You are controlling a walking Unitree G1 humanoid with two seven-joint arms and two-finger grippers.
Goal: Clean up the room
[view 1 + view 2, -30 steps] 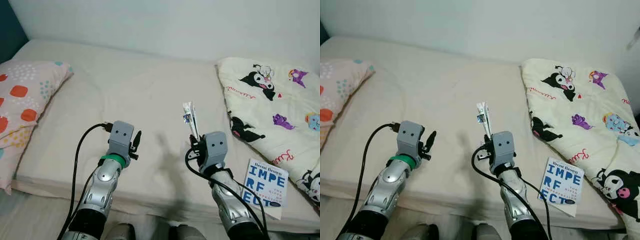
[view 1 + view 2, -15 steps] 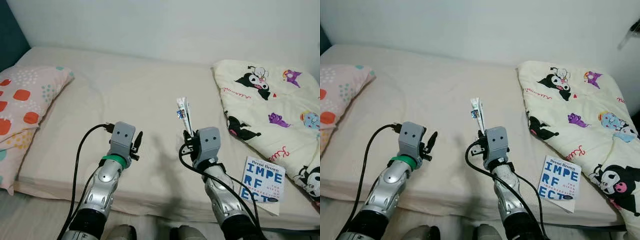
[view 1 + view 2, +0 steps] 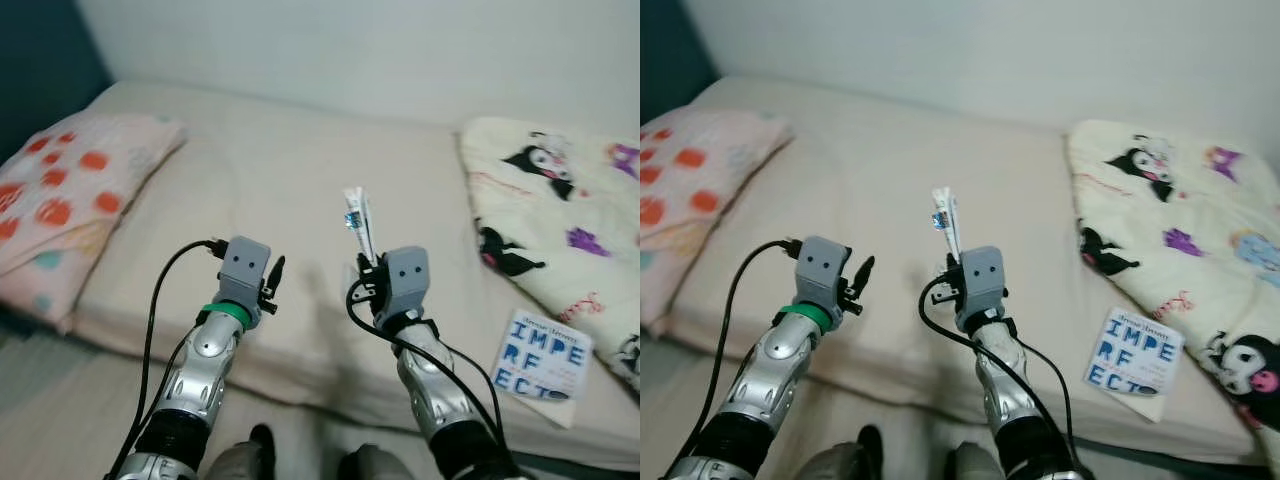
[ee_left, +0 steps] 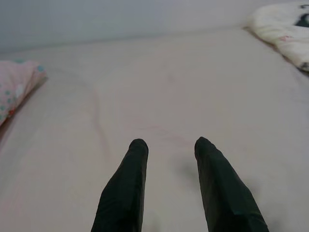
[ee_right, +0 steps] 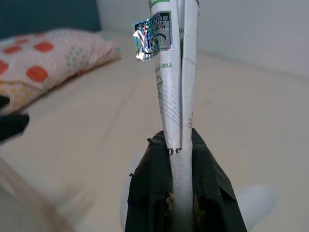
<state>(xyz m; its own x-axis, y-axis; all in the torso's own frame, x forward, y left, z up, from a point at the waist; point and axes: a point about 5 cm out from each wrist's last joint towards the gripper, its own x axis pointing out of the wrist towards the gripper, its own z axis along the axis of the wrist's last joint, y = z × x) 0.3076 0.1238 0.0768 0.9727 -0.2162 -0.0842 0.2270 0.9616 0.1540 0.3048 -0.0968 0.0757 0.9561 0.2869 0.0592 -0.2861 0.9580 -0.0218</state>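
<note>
Right end effector (image 5: 176,193) clamping one wrapper (image 5: 174,87)

the wrapper (image 3: 357,224) is a long, flat, white packet with green print and a small crumpled foil patch near its upper end. it stands nearly upright, tipped slightly toward 11 o'clock, with its lower end pinched between the black fingers of the right hand (image 5: 176,166), held above the bed (image 3: 300,170). the book (image 3: 541,355), white with big blue letters, lies flat near the bed's front edge at about 4 o'clock from the wrapper, well apart from it.
</note>
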